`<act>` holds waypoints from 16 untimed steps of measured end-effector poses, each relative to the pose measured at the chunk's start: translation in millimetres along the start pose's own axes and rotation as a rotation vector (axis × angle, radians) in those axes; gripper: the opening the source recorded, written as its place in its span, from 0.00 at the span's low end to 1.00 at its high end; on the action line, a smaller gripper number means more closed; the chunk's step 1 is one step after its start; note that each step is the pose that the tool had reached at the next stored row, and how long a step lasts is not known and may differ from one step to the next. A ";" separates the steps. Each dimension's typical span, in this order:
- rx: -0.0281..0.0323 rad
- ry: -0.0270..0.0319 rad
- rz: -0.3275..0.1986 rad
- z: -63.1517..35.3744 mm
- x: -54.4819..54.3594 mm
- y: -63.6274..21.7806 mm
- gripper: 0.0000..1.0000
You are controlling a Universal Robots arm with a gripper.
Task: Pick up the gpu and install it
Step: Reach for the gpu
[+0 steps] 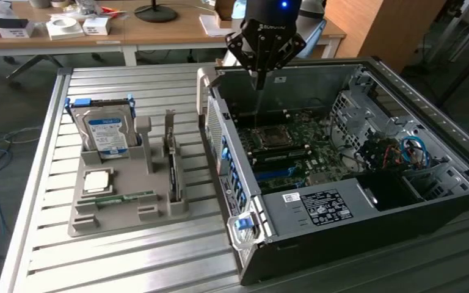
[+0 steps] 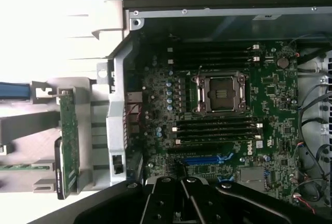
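Your gripper [image 1: 261,84] hangs over the far left corner of the open computer case [image 1: 381,226], fingers pressed together and pointing down, above the motherboard [image 1: 300,143] and not touching it. In the wrist view the gripper [image 2: 184,182] shows the same closed tips over the board's edge, near the blue slot [image 2: 207,159], with the empty CPU socket [image 2: 222,93] beyond them. The gpu [image 1: 171,168] is not picked up yet: it stands upright on its long edge in a slot of the grey holder tray [image 1: 104,224], on the tray's side nearest the case, just beside the case's outer wall and well apart from the gripper. Its metal bracket end points to the far side. In the wrist view the gpu [image 2: 69,136] appears edge-on as a green strip outside the case wall. To the exterior view's left of it on the same tray: the hard drive [image 1: 108,131] with blue label, upright at the far end; a processor chip [image 1: 96,180] lying flat; a green memory stick [image 1: 119,198] lying in its groove near the front. Tray and case both sit on the slatted metal surface [image 1: 137,259]. A wooden desk [image 1: 161,33] with boxes and a lamp base stands behind.
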State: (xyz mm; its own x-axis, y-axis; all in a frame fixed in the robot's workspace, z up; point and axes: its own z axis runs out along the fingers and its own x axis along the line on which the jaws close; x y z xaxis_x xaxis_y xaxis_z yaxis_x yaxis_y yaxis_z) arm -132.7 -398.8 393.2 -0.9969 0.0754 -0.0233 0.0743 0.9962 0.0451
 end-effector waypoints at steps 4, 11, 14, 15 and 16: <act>0.0000 0.0000 0.000 -0.1 8.2 -0.6 0.11; 0.0000 0.0000 0.000 -0.2 26.4 -2.0 0.11; -0.0001 0.0000 0.000 -0.1 32.8 -2.5 0.11; 0.0001 0.0001 0.000 -0.1 35.1 -2.7 0.11; 0.0000 0.0000 0.000 -0.1 37.4 -2.8 0.11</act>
State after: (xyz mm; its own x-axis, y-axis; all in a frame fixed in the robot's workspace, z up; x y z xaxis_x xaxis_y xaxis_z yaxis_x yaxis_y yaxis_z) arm -170.2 -398.9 392.3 -0.9969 0.0752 -0.0233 0.0741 0.9962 0.0450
